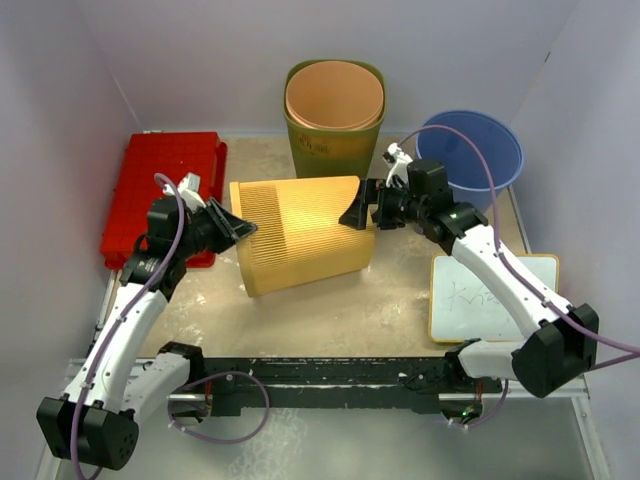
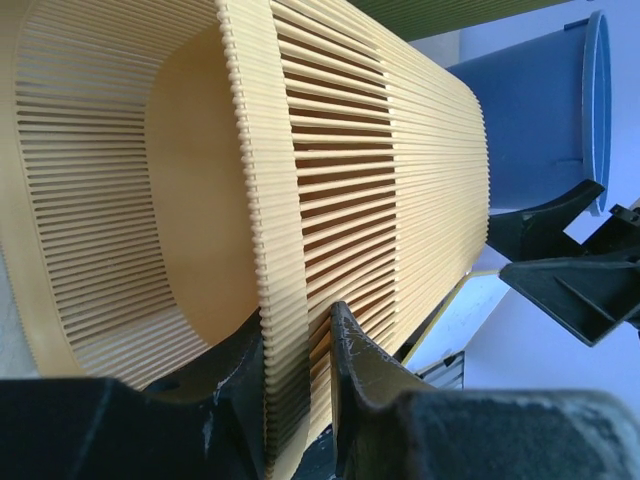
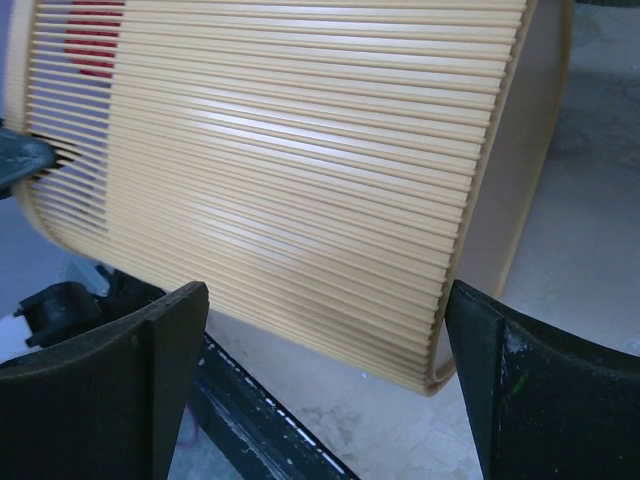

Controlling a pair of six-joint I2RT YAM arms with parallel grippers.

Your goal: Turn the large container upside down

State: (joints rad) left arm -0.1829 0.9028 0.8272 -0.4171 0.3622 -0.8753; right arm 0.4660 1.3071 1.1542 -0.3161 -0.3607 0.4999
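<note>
The large container (image 1: 300, 235) is a yellow ribbed bin lying on its side at the table's middle, with its opening to the left and its base to the right. My left gripper (image 1: 235, 228) is shut on its rim (image 2: 285, 300), with one finger inside and one outside. My right gripper (image 1: 358, 213) is open at the bin's base end. In the right wrist view its fingers (image 3: 165, 360) stand wide apart around the bin's ribbed wall (image 3: 280, 170) without touching it. Whether the bin rests on the table is unclear.
A green bin (image 1: 320, 150) with an orange bin (image 1: 333, 95) nested inside stands right behind the yellow one. A blue bucket (image 1: 475, 150) is at the back right. A red case (image 1: 160, 185) lies at the left and a whiteboard (image 1: 495, 300) at the right front.
</note>
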